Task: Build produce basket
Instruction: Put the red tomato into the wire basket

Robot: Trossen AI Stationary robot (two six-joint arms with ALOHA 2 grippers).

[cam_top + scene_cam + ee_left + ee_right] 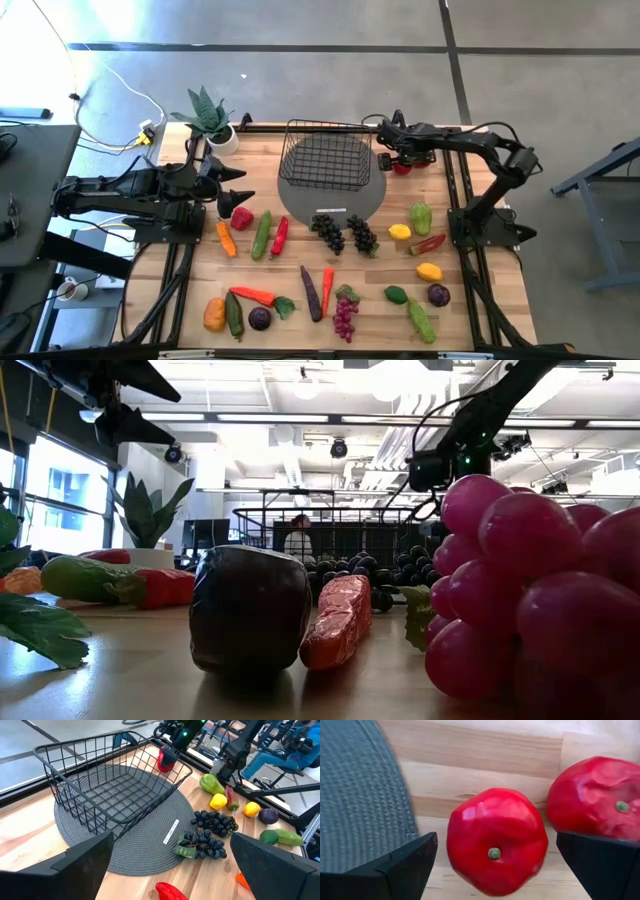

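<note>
Basket: black wire basket [324, 160] sits empty on the grey round mat [332, 205], toward 12 o'clock of the table [380, 330].
Mat label: small white tag [171, 831] on the mat's edge nearest the grapes; its writing is too small to read.
Table spread: produce lies loose from 3 through 6 to 9 o'clock, none of it in the basket.
Left gripper: left gripper [240, 187] hovers at 9 o'clock, fingers spread wide and empty, above a red pepper [241, 217].
Right gripper: right gripper [494, 865] is low at 1 o'clock just beside the basket, fingers wide apart either side of a red apple [496, 840], not closed on it.
Second apple: another red apple [594, 795] lies close beside the first, just apart.
Potted plant: spiky green plant [208, 115] in a white pot at 11 o'clock, outside the spread.
Dark grapes: two bunches [345, 234] touch the mat's 6 o'clock edge.
Purple grapes: bunch [540, 590] fills the low view's foreground and blocks much of it.
</note>
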